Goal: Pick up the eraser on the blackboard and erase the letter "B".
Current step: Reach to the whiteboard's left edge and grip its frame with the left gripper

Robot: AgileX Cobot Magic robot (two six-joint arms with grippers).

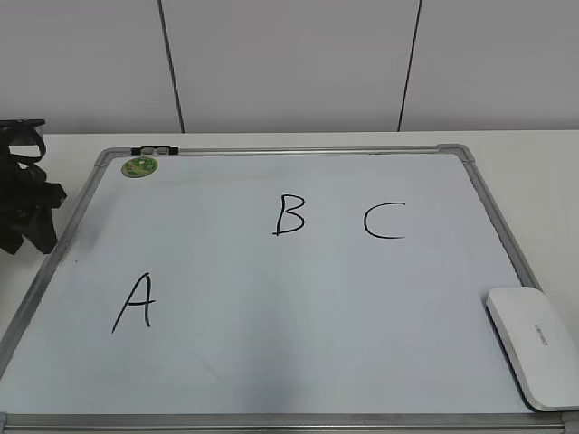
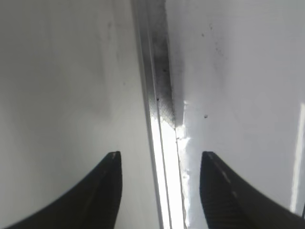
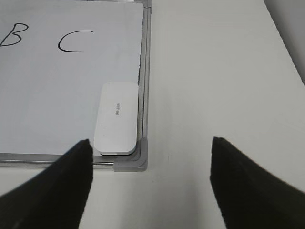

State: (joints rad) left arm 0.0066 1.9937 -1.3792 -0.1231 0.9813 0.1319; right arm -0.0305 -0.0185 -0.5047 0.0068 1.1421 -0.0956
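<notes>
The white eraser (image 1: pixel 535 345) lies on the blackboard's (image 1: pixel 271 362) near right corner, against the frame; it also shows in the right wrist view (image 3: pixel 116 118). The black letter "B" (image 1: pixel 289 215) is at the board's upper middle, also in the right wrist view (image 3: pixel 12 36). My right gripper (image 3: pixel 150 148) is open and empty, hovering over the bare table just in front of that corner, out of the exterior view. My left gripper (image 2: pixel 161 160) is open and empty, straddling the board's left frame rail (image 2: pixel 162 109); its arm (image 1: pixel 23 194) shows at the left edge.
A black "A" (image 1: pixel 136 303) is at the board's lower left and a black "C" (image 1: pixel 384 221) right of the "B". A round green magnet (image 1: pixel 140 166) sits at the far left corner. White table (image 3: pixel 219 71) lies right of the board; a wall stands behind.
</notes>
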